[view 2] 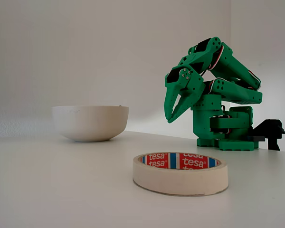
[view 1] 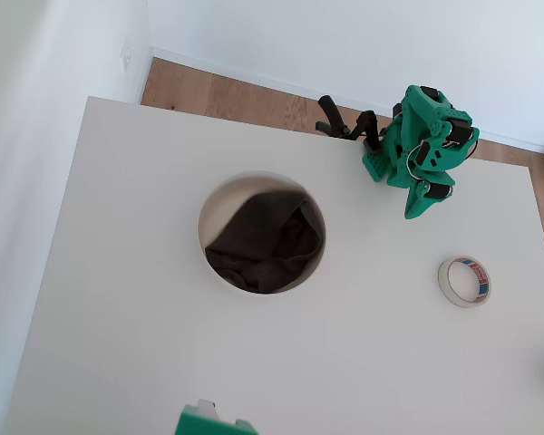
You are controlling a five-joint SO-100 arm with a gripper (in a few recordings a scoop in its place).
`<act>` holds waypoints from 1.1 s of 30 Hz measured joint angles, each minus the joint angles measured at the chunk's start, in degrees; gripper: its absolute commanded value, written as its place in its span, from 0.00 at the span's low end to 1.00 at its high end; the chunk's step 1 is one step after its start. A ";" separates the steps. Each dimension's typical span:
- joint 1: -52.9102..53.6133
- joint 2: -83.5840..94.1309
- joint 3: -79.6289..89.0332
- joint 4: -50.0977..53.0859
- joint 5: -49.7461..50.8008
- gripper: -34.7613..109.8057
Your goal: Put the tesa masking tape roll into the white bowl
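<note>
So the whole thing here comes down to where the tesa masking tape roll (view 1: 464, 281) sits relative to the gripper (view 1: 417, 207), and right now they're well apart. In the overhead view the roll lies flat on the white table (view 1: 127, 299) toward the right side, lower in the picture than the folded-up green arm (view 1: 422, 145), with the gripper tip pointing roughly down toward the table at the arm's foot. So the roll is out in front of the pincer and a bit off to the right in that view, nothing in between. Being a ring lying flat with its hole facing up, it doesn't really have a long axis, so my guess is the easiest grab is one finger in the core and one outside the wall, from pretty much any angle. In the fixed view the fingers (view 2: 170, 107) hang up off the table with the jaws nearly closed, just a thin sliver between the tips, and they're holding nothing. The white bowl (view 1: 219, 195), with dark grey cloth (view 1: 263, 249) in it, sits left of the arm in the overhead view, well away from the roll, so I'd say the carry goes right to left across the table. Pick hasn't started as far as I can judge.
</note>
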 measured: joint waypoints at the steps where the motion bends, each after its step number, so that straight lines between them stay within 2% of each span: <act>1: 0.00 0.00 0.00 0.00 0.00 0.18; 25: 0.26 0.00 0.00 0.00 -0.97 0.18; 33: 0.26 -0.18 0.00 -7.12 -1.58 0.18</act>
